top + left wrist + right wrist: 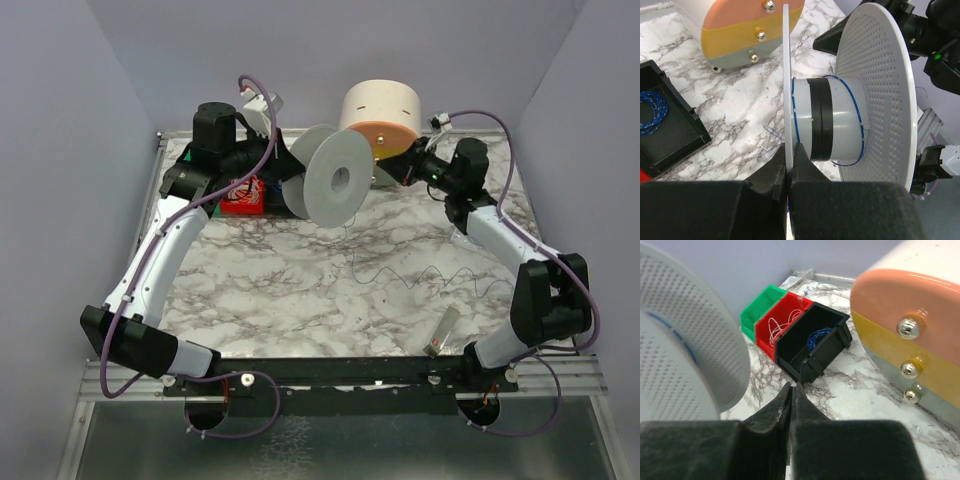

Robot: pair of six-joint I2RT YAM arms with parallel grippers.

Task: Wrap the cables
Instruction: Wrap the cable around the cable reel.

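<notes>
The cable (400, 276) is a hair-thin dark wire that drops from under the white spool (335, 180) and squiggles rightward over the marble table. In the left wrist view the spool's hub (840, 125) carries a black band (821, 120) and a loose blue wire loop. My left gripper (791, 146) is shut on the edge of the spool's thin near flange (786, 75) and holds the spool upright. My right gripper (792, 386) is shut just right of the spool's perforated flange (695, 335), above the table. No wire shows between its fingers.
A cream and peach drum (380, 115) with metal studs stands behind the spool. Green (757, 310), red (782, 320) and black (815, 340) bins with small wire coils sit at the back left. A small clear tube (443, 330) lies near the right arm's base.
</notes>
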